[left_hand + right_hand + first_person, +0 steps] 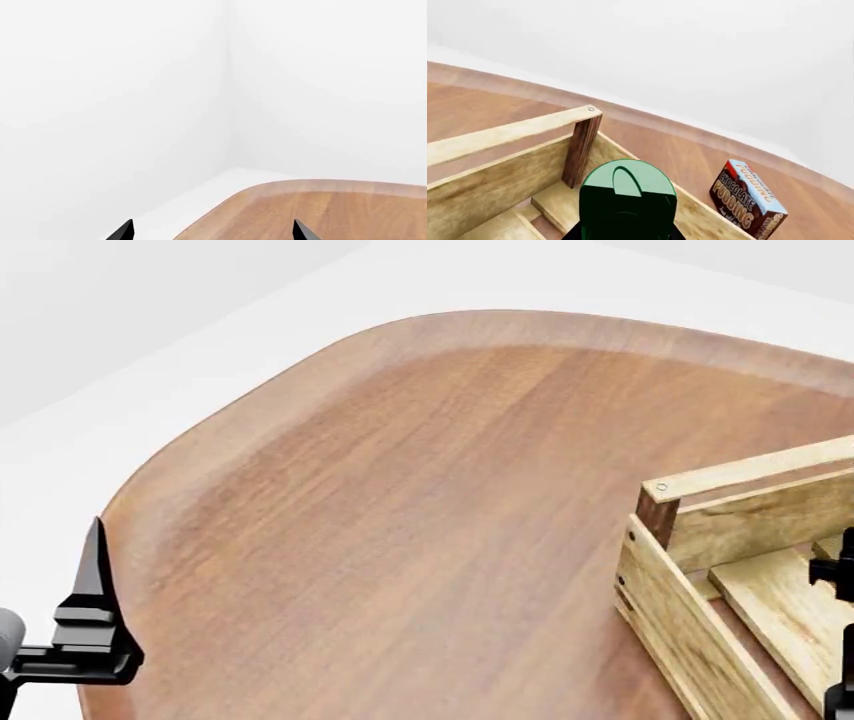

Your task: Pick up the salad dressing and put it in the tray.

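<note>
Hanging over the inside of the tray (507, 145), the salad dressing (627, 192) shows its round green top close in the right wrist view, near 1 dark corner post; whether the right tool pinches it I cannot tell. A pudding box (748, 199) stands outside on the desk (400, 490). The left tool (212, 230) is spread, holding nothing, at the desk edge.

Green salad dressing (627, 192); pale-slat, brown-post tray (507, 150).

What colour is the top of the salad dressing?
Green, on the salad dressing; the right wrist view shows it best.
</note>
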